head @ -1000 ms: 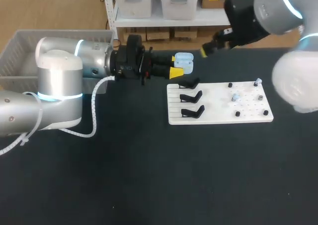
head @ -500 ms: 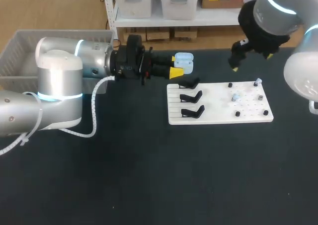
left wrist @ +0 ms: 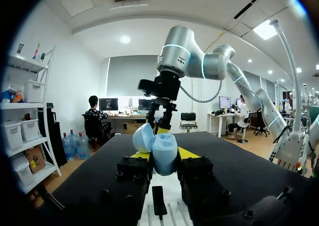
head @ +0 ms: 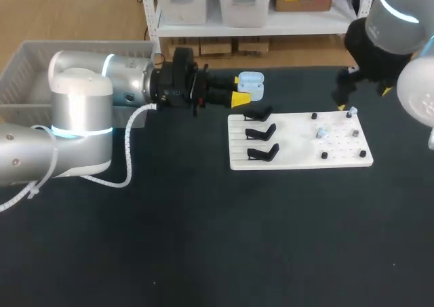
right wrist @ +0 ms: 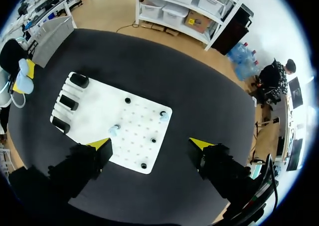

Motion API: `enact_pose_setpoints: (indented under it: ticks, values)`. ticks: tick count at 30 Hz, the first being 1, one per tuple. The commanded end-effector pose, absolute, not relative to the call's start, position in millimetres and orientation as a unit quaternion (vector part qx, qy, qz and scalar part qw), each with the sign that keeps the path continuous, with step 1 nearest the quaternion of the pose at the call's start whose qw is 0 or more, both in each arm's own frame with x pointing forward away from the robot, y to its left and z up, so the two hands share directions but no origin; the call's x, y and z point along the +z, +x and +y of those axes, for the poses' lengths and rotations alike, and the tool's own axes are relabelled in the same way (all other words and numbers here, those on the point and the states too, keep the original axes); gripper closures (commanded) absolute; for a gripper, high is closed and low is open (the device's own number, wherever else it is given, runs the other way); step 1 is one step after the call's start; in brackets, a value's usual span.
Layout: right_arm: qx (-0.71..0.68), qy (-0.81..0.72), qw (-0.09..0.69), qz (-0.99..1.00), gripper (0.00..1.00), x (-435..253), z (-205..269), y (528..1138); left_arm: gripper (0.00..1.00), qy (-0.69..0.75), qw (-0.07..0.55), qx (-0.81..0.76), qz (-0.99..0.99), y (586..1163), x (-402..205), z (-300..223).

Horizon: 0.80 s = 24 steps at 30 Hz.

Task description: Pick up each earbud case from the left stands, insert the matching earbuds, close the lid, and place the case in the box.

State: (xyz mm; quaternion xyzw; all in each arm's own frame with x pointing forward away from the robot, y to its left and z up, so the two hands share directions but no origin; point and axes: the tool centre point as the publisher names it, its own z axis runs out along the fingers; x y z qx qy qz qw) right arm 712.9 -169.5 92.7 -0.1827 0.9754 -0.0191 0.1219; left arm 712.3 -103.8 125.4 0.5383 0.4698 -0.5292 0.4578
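Head view: the left gripper (head: 239, 91) grasps an open pale-blue earbud case (head: 251, 82) beside the white board (head: 298, 127), whose three stands (head: 262, 132) are empty. Left wrist view: the case lid is up. Right wrist view: the right gripper (right wrist: 150, 144), fingers spread wide, hangs above the earbuds (right wrist: 114, 130), which are not yet inserted. No legible writing.

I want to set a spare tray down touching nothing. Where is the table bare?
Free: the wide black table on the near side of the white board, and the strip between that board and the left arm. Crowded: the board's far edge, where the left gripper holds the earbud case and the right gripper hovers.
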Motion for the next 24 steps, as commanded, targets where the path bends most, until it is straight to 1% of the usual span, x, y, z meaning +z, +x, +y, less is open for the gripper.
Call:
enact_pose_setpoints:
  ticks: [1, 11, 12, 13, 17, 19, 22, 23, 24]
  values:
    - [-0.013, -0.2, 0.107, 0.974, 0.0, 81, -171, 724, 1.0, 0.538, 0.46, -0.529, 0.469, 712, 124, -104]
    - [-0.02, -0.232, 0.101, 0.967, 0.01, 54, -179, 729, 1.0, 0.538, 0.46, -0.529, 0.469, 712, 124, -104]
    - [-0.02, -0.234, 0.101, 0.967, 0.05, 52, -179, 730, 1.0, 0.538, 0.46, -0.529, 0.469, 712, 124, -104]
    - [-0.021, -0.238, 0.101, 0.966, 0.07, 51, -179, 731, 1.0, 0.538, 0.46, -0.529, 0.469, 712, 124, -104]
    - [-0.02, -0.244, 0.102, 0.964, 0.22, 47, -178, 735, 1.0, 0.538, 0.46, -0.529, 0.469, 712, 124, -104]
    - [-0.019, -0.248, 0.102, 0.963, 0.24, 45, -178, 738, 1.0, 0.538, 0.46, -0.529, 0.469, 712, 124, -104]
    - [-0.022, -0.254, 0.102, 0.962, 0.51, 43, -177, 740, 1.0, 0.538, 0.46, -0.529, 0.469, 712, 124, -104]
    - [-0.022, -0.254, 0.102, 0.961, 0.53, 43, -177, 741, 1.0, 0.538, 0.46, -0.529, 0.469, 712, 124, -104]
    - [-0.023, -0.255, 0.102, 0.961, 0.53, 42, -178, 742, 1.0, 0.538, 0.46, -0.529, 0.469, 712, 124, -104]
